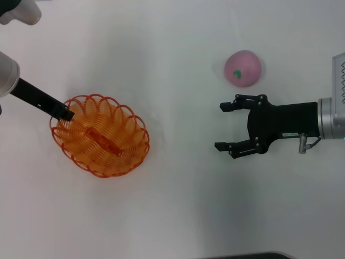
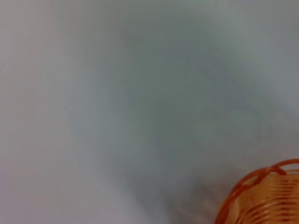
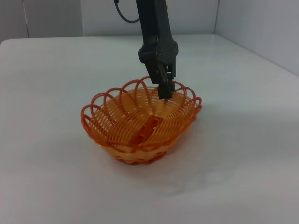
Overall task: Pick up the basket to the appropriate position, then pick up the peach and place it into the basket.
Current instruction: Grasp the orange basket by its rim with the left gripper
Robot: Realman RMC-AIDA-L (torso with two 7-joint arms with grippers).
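The orange basket [image 1: 101, 136] sits on the white table at the left. It also shows in the right wrist view [image 3: 140, 123] and, at a corner, in the left wrist view [image 2: 264, 196]. My left gripper [image 1: 66, 114] reaches in from the left, and its fingers pinch the basket's far-left rim, as the right wrist view [image 3: 165, 89] shows. The pink peach [image 1: 242, 68] with a green mark lies on the table at the far right. My right gripper [image 1: 219, 126] is open and empty, tilted down above the table, just nearer than the peach, pointing toward the basket.
The white table [image 1: 178, 205] spreads all round. A wall and the table's far edge [image 3: 117, 36] show behind the basket in the right wrist view.
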